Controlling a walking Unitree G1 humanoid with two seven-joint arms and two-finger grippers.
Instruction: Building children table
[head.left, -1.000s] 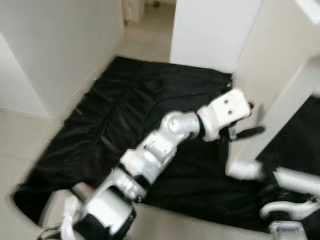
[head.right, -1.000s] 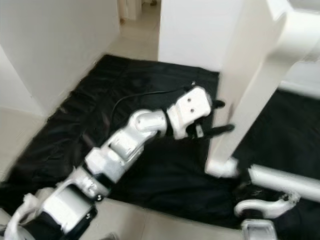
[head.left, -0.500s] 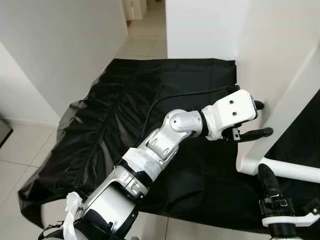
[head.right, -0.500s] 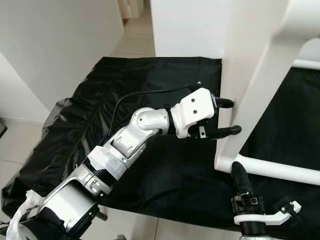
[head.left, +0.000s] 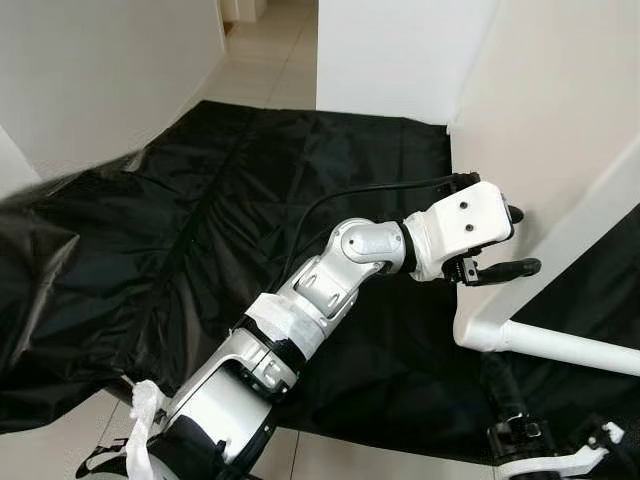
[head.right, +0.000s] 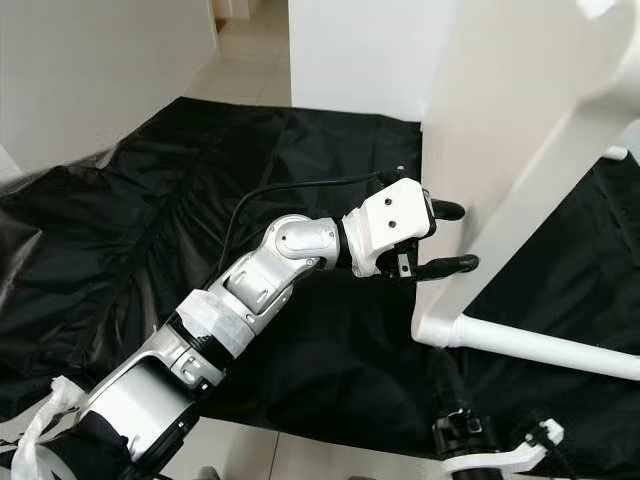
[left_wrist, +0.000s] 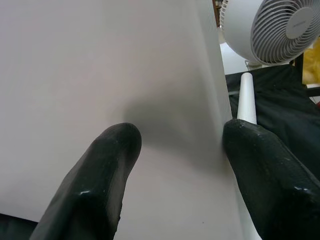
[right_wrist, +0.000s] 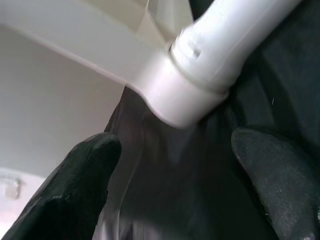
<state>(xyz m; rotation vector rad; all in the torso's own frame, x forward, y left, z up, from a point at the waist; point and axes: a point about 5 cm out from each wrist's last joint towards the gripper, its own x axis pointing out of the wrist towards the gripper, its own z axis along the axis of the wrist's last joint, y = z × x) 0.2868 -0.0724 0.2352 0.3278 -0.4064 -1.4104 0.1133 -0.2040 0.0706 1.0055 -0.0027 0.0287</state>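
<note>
Table parts stood on edge at the right of the scene — a broad white panel tipped up over a black sheet that covered most of the pale tiled floor. White walls bounded the sheet on the left and behind, with a doorway gap between them. The sheet lay wrinkled, its left edge bunched and lifted. Through the left wrist view a white fan stood beyond the panel's edge.

Panel surface was plain, matte white, no marks seen. From its lower corner a round white leg ran out sideways just above the sheet; in the right wrist view its end sat in a rounded white socket on the panel's underside.

Left gripper was reached out to the panel's near edge, fingers spread — one black finger against the flat face, the other at the edge, not clamped. Right gripper sat low beneath the leg, fingers parted on either side of the socket, apart from it.
</note>
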